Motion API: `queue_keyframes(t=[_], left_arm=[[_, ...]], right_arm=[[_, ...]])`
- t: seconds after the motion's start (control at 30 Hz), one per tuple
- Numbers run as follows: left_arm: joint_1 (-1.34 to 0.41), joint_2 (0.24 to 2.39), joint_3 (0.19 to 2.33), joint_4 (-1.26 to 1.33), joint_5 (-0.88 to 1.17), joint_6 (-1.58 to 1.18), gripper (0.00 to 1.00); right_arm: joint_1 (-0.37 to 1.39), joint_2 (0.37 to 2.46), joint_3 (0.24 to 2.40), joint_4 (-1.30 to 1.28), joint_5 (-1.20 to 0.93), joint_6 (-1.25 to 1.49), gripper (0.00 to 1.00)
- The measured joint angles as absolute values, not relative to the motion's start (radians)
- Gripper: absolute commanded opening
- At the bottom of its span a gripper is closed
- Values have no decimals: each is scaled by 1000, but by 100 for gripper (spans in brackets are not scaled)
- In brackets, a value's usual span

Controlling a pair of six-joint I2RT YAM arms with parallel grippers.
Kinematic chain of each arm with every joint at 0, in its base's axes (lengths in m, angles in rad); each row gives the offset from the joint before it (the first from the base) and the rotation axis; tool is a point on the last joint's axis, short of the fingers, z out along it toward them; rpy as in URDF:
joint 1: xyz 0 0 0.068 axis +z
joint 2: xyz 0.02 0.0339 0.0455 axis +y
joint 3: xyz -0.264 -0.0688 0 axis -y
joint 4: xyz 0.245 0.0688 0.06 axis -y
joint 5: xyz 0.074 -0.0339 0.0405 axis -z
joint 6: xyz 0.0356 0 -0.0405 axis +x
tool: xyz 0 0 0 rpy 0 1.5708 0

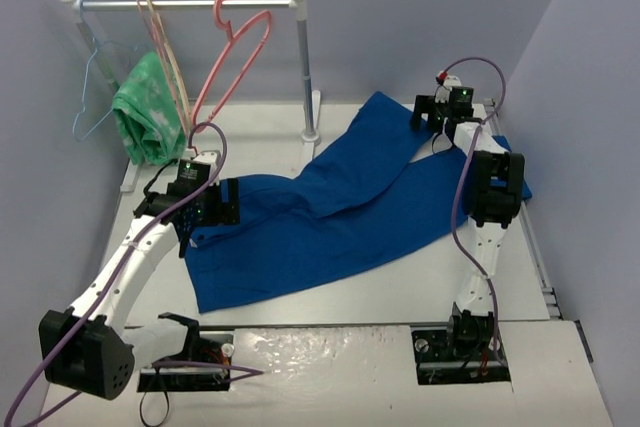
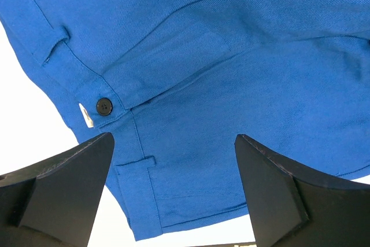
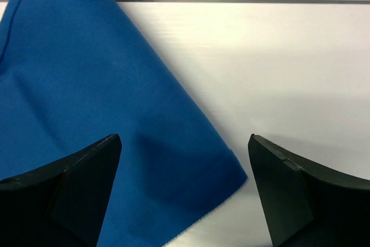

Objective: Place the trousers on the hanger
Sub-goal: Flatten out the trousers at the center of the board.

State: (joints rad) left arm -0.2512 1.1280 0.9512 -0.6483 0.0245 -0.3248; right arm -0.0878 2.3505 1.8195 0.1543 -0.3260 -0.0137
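The royal-blue trousers (image 1: 340,207) lie spread flat across the white table, waist at the left, legs running to the back right. The pink hanger (image 1: 235,52) hangs on the rail at the back. My left gripper (image 1: 205,209) is open and hovers over the waistband; the left wrist view shows the waistband (image 2: 173,85) with a dark button and belt loops between the wide-apart jaws (image 2: 173,192). My right gripper (image 1: 432,115) is open above a leg end; the right wrist view shows the leg's hem corner (image 3: 191,166) between its jaws (image 3: 185,192). Neither gripper holds anything.
A white clothes rail (image 1: 185,4) stands at the back left on a post (image 1: 305,67). It also carries a beige hanger (image 1: 165,47), a light-blue wire hanger (image 1: 92,87) and a green patterned cloth (image 1: 148,107). Grey walls close in both sides.
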Motion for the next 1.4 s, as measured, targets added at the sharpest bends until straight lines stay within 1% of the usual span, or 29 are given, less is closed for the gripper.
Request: queue_keyframes(t=[0.07,0.13,0.17,0.2,0.23,0.27,0.3,0.33,0.37,0.4,0.47,0.57,0.7,0.77,0.87,0.97,1.0,1.03,1.07,1.13,1.23,1.27,1.3,1.4], left_arm=[[-251,1136,951,-649,27,-325,83],[-251,1141,951,-649,29,-325,83],[-251,1144,951,-649,30,-324,83],[-251,1145,951,-649,30,-324,83],[-251,1145,951,-649,30,-324,83],[-251,1145,951,-649,30,-324,83],[-251,1145,951,-649,30,-324,83],[-251,1145,951,-649,30,-324,83],[-251,1145,951,-649,30,-324,83],[-251,1145,951,-649,30,-324,83],[-251,1145,951,-649,30,-324,83],[-251,1145,951,-649,30,-324,83],[-251,1143,951,-649,30,-324,83],[-251,1138,951,-649,30,-324,83],[-250,1123,951,-649,28,-325,83],[-248,1104,951,-649,25,-325,83],[-247,1100,951,-649,25,-325,83],[-247,1097,951,-648,24,-325,83],[-247,1096,951,-648,23,-325,83],[-247,1096,951,-649,22,-325,83],[-247,1094,951,-649,11,-325,83],[-247,1093,951,-649,7,-325,83],[-247,1092,951,-649,3,-325,83],[-247,1091,951,-649,-1,-325,83]], right_arm=[[-91,2379,1839,166,-367,-10,77],[-91,2403,1843,169,-403,-8,65],[-91,2414,1844,169,-420,-8,62],[-92,2421,1847,166,-432,-6,54],[-93,2427,1852,165,-443,-5,43],[-94,2433,1859,164,-452,-5,32],[-96,2434,1865,161,-460,-5,17],[-97,2435,1872,156,-467,-3,7],[-98,2435,1879,151,-472,-2,3],[-97,2435,1886,148,-477,-3,0],[-92,2427,1890,139,-471,-16,0],[-69,2382,1883,100,-404,-63,0],[24,2196,1798,48,-260,-173,0],[105,2068,1736,46,-181,-229,1],[276,1876,1609,62,-97,-286,3],[455,1761,1488,82,-45,-313,7],[512,1747,1452,85,-30,-316,9],[565,1747,1414,86,-18,-317,14],[611,1755,1378,83,-8,-317,22],[679,1797,1313,71,1,-312,43],[722,1872,1238,36,-3,-279,62],[720,1882,1222,24,-4,-266,67],[715,1888,1209,13,-4,-251,69],[687,1867,1205,2,-5,-195,70]])
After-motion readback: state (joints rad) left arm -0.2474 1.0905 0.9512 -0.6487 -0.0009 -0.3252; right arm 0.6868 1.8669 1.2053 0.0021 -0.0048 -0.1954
